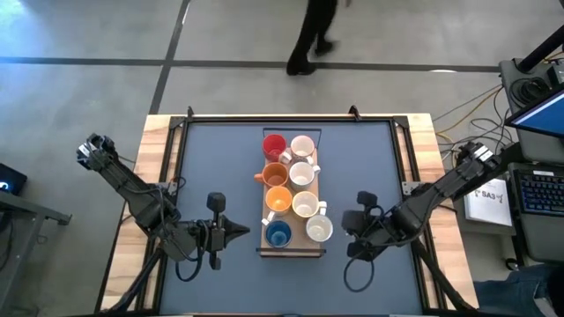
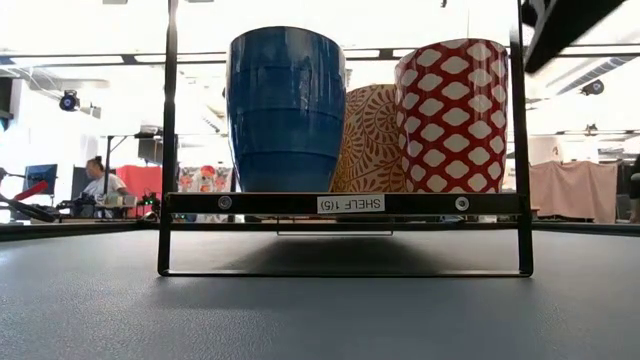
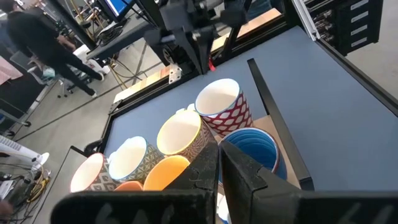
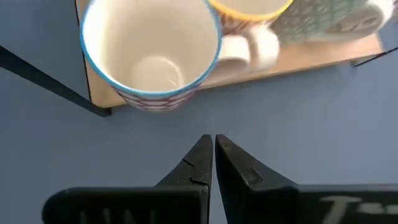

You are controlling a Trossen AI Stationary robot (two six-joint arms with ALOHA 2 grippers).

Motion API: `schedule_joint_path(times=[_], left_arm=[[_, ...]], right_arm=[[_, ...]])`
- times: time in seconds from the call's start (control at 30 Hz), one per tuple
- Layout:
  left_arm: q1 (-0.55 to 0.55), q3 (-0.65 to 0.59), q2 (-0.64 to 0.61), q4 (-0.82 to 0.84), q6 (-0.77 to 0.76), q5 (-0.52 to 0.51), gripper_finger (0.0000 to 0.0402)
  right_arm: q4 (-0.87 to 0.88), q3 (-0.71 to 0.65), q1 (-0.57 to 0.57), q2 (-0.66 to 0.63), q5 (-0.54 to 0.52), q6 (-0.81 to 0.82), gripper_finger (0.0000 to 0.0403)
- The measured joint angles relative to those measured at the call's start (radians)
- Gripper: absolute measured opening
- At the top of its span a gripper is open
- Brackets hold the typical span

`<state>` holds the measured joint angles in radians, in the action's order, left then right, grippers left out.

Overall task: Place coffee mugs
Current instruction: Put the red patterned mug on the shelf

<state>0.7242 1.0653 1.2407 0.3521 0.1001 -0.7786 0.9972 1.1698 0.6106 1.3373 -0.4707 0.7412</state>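
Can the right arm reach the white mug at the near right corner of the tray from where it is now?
Probably yes. The right tool is shut above the mat just beside the tray, and the white mug stands at that near edge with bare mat between. The tool would have to open first.

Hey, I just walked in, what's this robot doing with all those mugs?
Right now neither arm holds anything. Eight coffee mugs sit in two rows on a small wooden shelf in the middle of the table. The left gripper is beside the blue mug, fingers shut and empty. The right gripper is on the other side, near a white mug, also shut on nothing. The placing looks done or close to it.
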Motion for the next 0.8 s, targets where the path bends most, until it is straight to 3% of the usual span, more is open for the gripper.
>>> schedule_joint_path(times=[0.33, 0.8], left_arm=[[-0.002, 0.000, 0.000, 0.000, 0.000, 0.000, 0.0000], [-0.002, 0.000, 0.000, 0.000, -0.004, 0.000, 0.0000]], right_arm=[[-0.347, -0.162, -0.003, 0.006, -0.015, -0.061, 0.0009], [-0.583, -0.236, -0.020, 0.006, -0.054, -0.148, 0.0008]])
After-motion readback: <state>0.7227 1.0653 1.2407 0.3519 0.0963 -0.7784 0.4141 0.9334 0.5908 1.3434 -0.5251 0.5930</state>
